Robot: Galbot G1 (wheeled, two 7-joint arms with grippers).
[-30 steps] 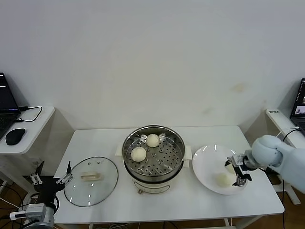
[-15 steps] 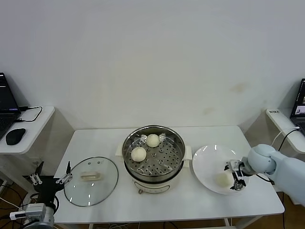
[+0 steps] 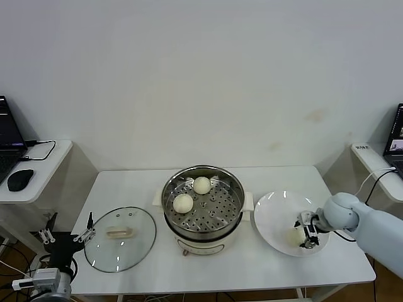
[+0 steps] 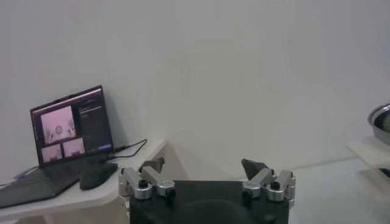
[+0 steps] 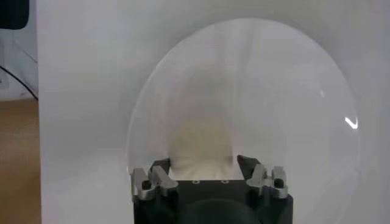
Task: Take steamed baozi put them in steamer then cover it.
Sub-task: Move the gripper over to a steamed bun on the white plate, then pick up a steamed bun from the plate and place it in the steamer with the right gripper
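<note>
Two steamed baozi (image 3: 201, 185) (image 3: 183, 203) lie in the steamer (image 3: 236, 189) at the table's middle. One more baozi (image 3: 293, 236) lies on the white plate (image 3: 274, 214) to the right; it also shows in the right wrist view (image 5: 201, 143). My right gripper (image 3: 306, 236) (image 5: 203, 163) is low over the plate, open, with one finger on each side of this baozi. A fourth baozi is hidden. The cover (image 3: 104, 248) lies flat on the table left of the steamer. My left gripper (image 3: 66, 236) (image 4: 203, 164) is open and empty, parked off the table's left front corner.
A side desk at the left holds a laptop (image 4: 73, 125) and a mouse (image 3: 20, 180). Another laptop (image 3: 397, 135) stands at the far right. The plate (image 5: 274, 91) sits near the table's right front edge.
My right gripper has moved down and left across the plate and now straddles the baozi. The left arm has not moved.
</note>
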